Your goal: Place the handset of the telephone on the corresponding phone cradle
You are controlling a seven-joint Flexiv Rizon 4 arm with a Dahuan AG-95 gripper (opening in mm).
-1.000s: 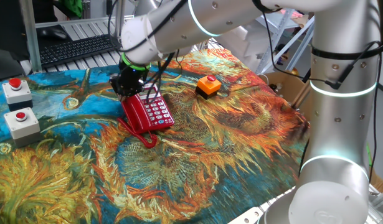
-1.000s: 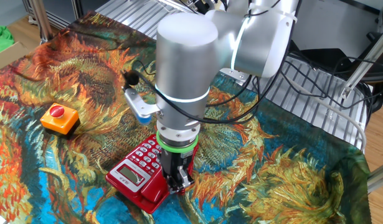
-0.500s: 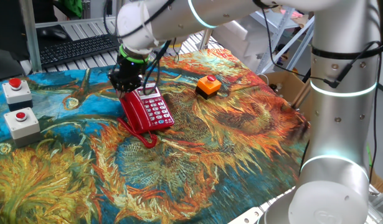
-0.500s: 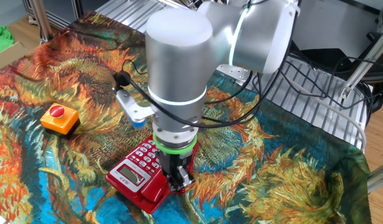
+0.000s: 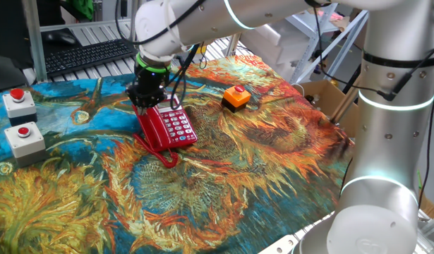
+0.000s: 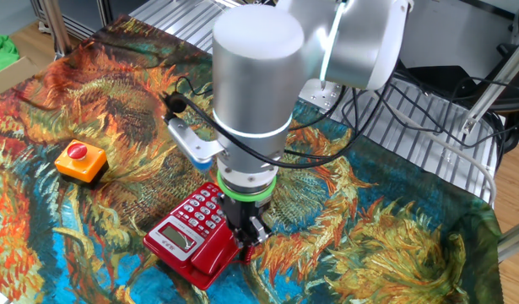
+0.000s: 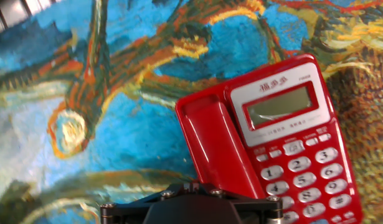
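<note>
A: Fingertips were out of frame; I logged the black two-finger gripper (image 6: 249, 239) fully closed, empty, above the slim glossy red plastic handset (image 7: 213, 146).

B: Handset seated?

A: It lay in the long recessed red cradle (image 7: 192, 109) of the red plastic desk telephone (image 5: 167, 125), parallel to the keypad. Painted sunflower cloth (image 5: 259, 176) open all around.

Arm (image 6: 251, 110) stands over phone (image 5: 165, 127), blocking approach from above. Cloth (image 5: 224, 190) open on keypad side. Orange button box (image 5: 236, 97) well apart, beyond phone. Two grey boxes (image 5: 20, 120) near cloth edge, clear of phone.
</note>
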